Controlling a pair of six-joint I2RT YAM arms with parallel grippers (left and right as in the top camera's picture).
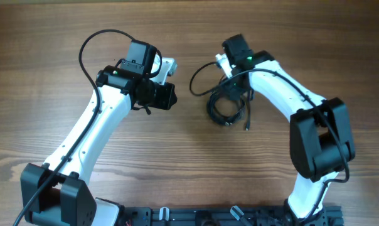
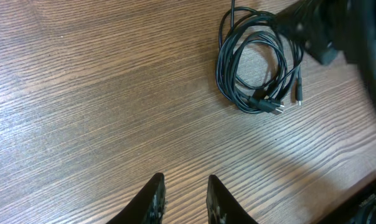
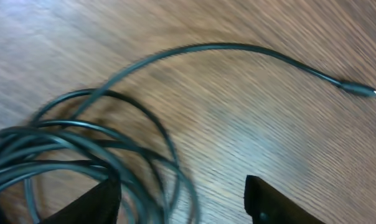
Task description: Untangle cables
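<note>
The cables (image 1: pixel 226 108) lie as a small coil of thin dark wires on the wooden table, right of centre, with one loop (image 1: pixel 196 81) curving out to the left. My right gripper (image 1: pixel 232 85) hangs over the coil's top edge. In the right wrist view its jaws (image 3: pixel 182 182) stand wide apart, open, with several strands (image 3: pixel 82 143) running between them close to the left finger; one loose strand ends in a small plug (image 3: pixel 362 91). My left gripper (image 1: pixel 164 95) is left of the coil, apart from it. In its wrist view (image 2: pixel 185 186) a narrow gap shows only bare wood, the coil (image 2: pixel 256 68) lying far ahead.
The right arm (image 2: pixel 325 31) shows as a dark blur over the coil's far side in the left wrist view. Both arm bases (image 1: pixel 58 194) stand at the table's near edge, beside a black rail (image 1: pixel 202 216). Thick black arm cables (image 1: pixel 89 44) loop above the left arm.
</note>
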